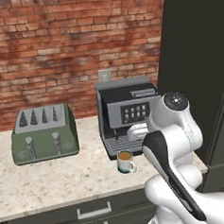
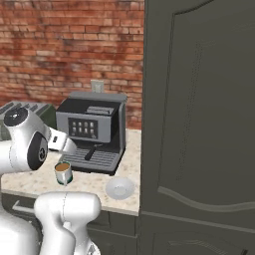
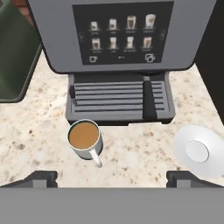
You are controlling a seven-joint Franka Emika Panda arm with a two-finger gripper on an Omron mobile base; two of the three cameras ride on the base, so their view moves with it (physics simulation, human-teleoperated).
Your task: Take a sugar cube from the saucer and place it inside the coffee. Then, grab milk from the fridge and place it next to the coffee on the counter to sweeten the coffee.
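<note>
The teal-green mug of coffee (image 3: 85, 138) stands on the beige counter (image 3: 140, 148) in front of the espresso machine, brown liquid showing, handle toward me. The same mug (image 1: 125, 161) (image 2: 63, 172) sits near the counter's front edge. To its right lies the pale saucer (image 3: 183, 140) (image 2: 120, 188), its dish looking bare. The sugar cube is out of view. My gripper (image 3: 114, 178) hovers above, between mug and saucer, open with nothing between its fingers. The dark fridge (image 2: 199, 124) (image 1: 190, 56) stands shut at the right; the milk is hidden.
A grey-black espresso machine (image 1: 128, 112) (image 2: 92, 129) stands against the brick wall behind the mug. A green toaster (image 1: 43, 134) sits at the left. Dark cabinets with silver handles (image 1: 94, 211) run under the counter.
</note>
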